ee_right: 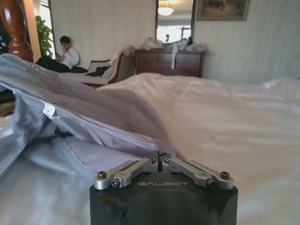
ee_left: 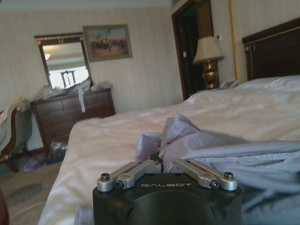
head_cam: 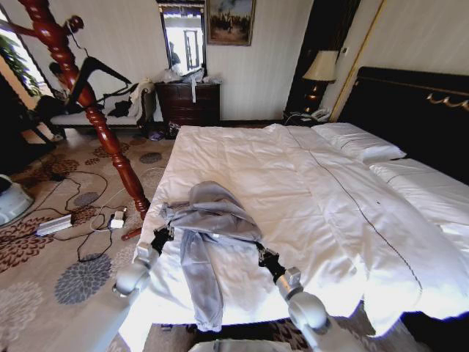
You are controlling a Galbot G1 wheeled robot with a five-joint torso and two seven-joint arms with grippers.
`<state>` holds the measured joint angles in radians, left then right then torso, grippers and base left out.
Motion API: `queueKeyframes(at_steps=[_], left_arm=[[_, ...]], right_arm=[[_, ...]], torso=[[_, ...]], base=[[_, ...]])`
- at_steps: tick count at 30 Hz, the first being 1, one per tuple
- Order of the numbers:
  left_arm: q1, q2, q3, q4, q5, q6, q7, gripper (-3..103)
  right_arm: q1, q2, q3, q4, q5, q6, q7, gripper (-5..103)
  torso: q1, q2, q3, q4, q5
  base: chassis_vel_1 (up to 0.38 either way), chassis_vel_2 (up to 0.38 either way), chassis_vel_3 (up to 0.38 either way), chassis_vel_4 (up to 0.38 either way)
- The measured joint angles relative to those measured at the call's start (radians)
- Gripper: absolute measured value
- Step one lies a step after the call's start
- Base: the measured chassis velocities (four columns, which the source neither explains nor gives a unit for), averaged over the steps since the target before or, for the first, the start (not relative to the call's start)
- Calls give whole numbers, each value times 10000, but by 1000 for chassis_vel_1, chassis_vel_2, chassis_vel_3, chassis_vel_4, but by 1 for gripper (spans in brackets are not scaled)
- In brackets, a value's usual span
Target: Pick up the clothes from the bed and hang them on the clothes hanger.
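The clothes, a pale silver-grey jacket (head_cam: pixel 210 217), lie bunched near the front left corner of the white bed (head_cam: pixel 315 183), one sleeve trailing toward the bed's front edge. My left gripper (head_cam: pixel 163 236) is shut on the jacket's left side, where the fabric (ee_left: pixel 187 140) puckers up from its closed fingertips (ee_left: pixel 161 164). My right gripper (head_cam: pixel 262 254) is shut on the jacket's right edge, and the seamed cloth (ee_right: pixel 84 122) rises off the duvet from its tips (ee_right: pixel 159 157). A black clothes hanger (head_cam: pixel 102 68) hangs on the red wooden stand (head_cam: pixel 95 117) left of the bed.
Cables and a power strip (head_cam: pixel 55 224) lie on the patterned carpet by the stand's foot. A dark dresser (head_cam: pixel 189 103) with a mirror stands at the far wall. A lamp (head_cam: pixel 320 67) and the black headboard (head_cam: pixel 410 110) are to the right.
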<state>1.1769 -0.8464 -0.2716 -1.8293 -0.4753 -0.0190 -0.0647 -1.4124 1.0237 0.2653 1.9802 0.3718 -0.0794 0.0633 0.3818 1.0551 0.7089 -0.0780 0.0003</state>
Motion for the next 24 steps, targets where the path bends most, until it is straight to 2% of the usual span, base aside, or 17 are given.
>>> queueKeyframes(at_steps=[2, 3, 6, 7, 10, 11, 16, 17, 19, 20, 23, 24], left_arm=[[-278, 392, 128, -499, -447, 350, -211, 0], [-278, 392, 128, -499, -447, 350, -211, 0], [-1155, 1163, 704, -1241, -1378, 977, -657, 0], [-1155, 1163, 704, -1241, -1378, 977, -657, 0], [-2402, 1690, 1512, -1450, -2111, 1360, -1081, 0], [-2402, 1690, 1512, -1450, -2111, 1360, -1081, 0], [-5349, 2142, 3031, -1302, -3561, 1754, -1754, 0], [-5349, 2142, 3031, -1302, -3561, 1754, -1754, 0], [-6536, 2192, 3564, -1140, -4059, 1868, -1930, 0], [-7510, 2204, 3923, -1004, -4547, 1965, -2088, 0], [-8194, 2201, 4043, -892, -4966, 2084, -2141, 0], [-8852, 2194, 4205, -778, -5367, 2200, -2194, 0]], right_arm=[[389, -573, 26, 344, 433, -164, 101, 0], [389, -573, 26, 344, 433, -164, 101, 0], [1292, -1627, 25, 910, 1333, -486, 311, 0], [1292, -1627, 25, 910, 1333, -486, 311, 0], [2296, -2383, 75, 1068, 2088, -681, 517, 0], [2296, -2383, 75, 1068, 2088, -681, 517, 0], [4125, -3305, 94, 864, 3528, -878, 839, 0], [4125, -3305, 94, 864, 3528, -878, 839, 0], [4698, -3549, 66, 747, 4036, -932, 914, 0], [5382, -3791, 8, 619, 4550, -986, 972, 0], [6082, -4007, -107, 473, 4932, -1020, 998, 0], [6886, -4233, -285, 279, 5324, -1037, 1024, 0]], torso=[[0, 0, 0, 2, -4], [0, 0, 0, 2, -4], [0, 0, 0, 2, -3], [0, 0, 0, 2, -3], [0, 0, 1, 1, -6], [0, 0, 1, 1, -6], [1, -1, 1, 0, -2], [1, -1, 1, 0, -2], [2, -1, 2, 0, -1], [3, -1, 2, -4, 1], [3, -1, 2, -4, 2], [2, -1, 2, 6, -1]], base=[[0, 0, 0, 0], [0, 0, 0, 0], [0, 0, 0, 0], [0, 0, 0, 0], [0, 0, 0, 0], [0, 0, 0, 0], [0, 0, 0, 0], [0, 0, 0, 0], [0, 0, 0, 0], [0, 0, 0, 0], [0, 0, 0, 0], [0, 0, 0, 0]])
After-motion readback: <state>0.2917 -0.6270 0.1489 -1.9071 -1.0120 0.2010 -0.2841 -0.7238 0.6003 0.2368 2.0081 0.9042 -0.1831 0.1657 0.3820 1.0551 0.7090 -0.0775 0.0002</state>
